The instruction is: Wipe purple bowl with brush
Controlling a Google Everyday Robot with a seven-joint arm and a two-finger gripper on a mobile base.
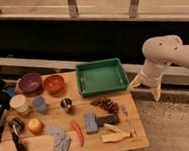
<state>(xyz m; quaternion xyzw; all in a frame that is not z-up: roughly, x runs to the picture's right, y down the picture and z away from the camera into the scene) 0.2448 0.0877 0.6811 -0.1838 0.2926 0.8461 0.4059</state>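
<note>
— Fingers of the gripper: how do they stand?
— Your fingers are spread apart and hold nothing. They point down past the right edge of the wooden table, just beyond the green plastic tray. Your white arm enters from the right and bends downward.
— And the task's things?
— Your long black brush lies flat along the table's left edge, well apart from the gripper. Its long axis runs far to near, with the near end slanted slightly rightward. I cannot tell which end is the head. The round dark purple bowl sits at the far left corner, just beside the orange-red bowl.
— Room to move?
— You have bare wood along the near edge. The middle is crowded.
</note>
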